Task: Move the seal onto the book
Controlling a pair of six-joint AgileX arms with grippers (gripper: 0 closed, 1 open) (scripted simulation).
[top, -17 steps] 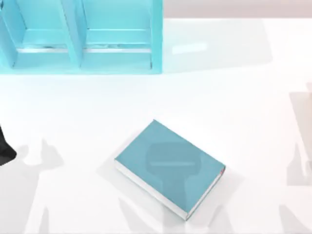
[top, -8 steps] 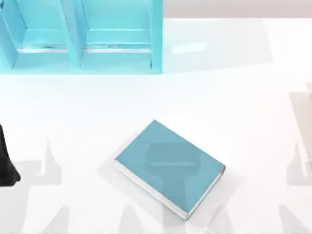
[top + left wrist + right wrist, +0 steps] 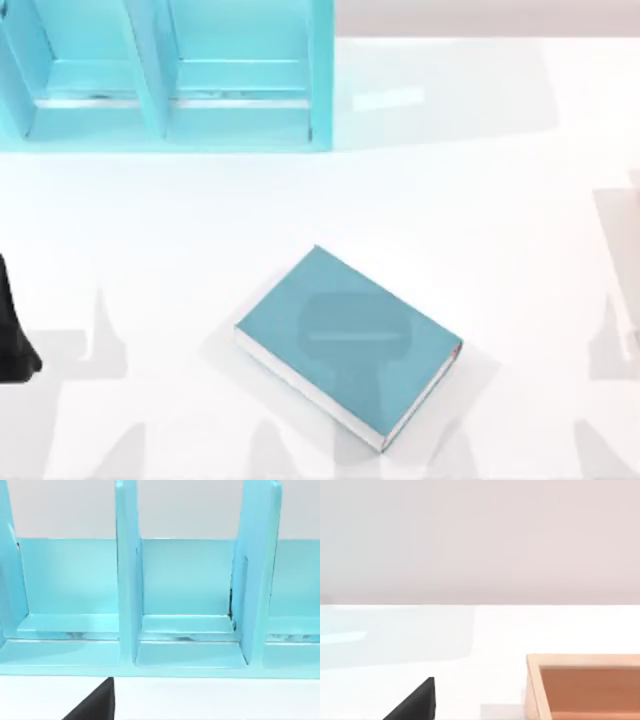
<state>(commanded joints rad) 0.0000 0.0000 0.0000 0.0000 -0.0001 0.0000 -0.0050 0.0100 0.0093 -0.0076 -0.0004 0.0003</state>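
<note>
A teal book (image 3: 348,343) lies flat and askew on the white counter (image 3: 480,200), near centre. A teal shelf unit (image 3: 165,75) stands at the far left. The left arm (image 3: 12,330) sits at the left edge; whether its pincer is open or closed cannot be told. A wooden box (image 3: 585,685), perhaps a tray, sits right.

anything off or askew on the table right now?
Only the book: it lies flat but turned at an angle to the table edges and the teal shelf unit. Nothing rests on its cover. No spill or damage visible.
</note>
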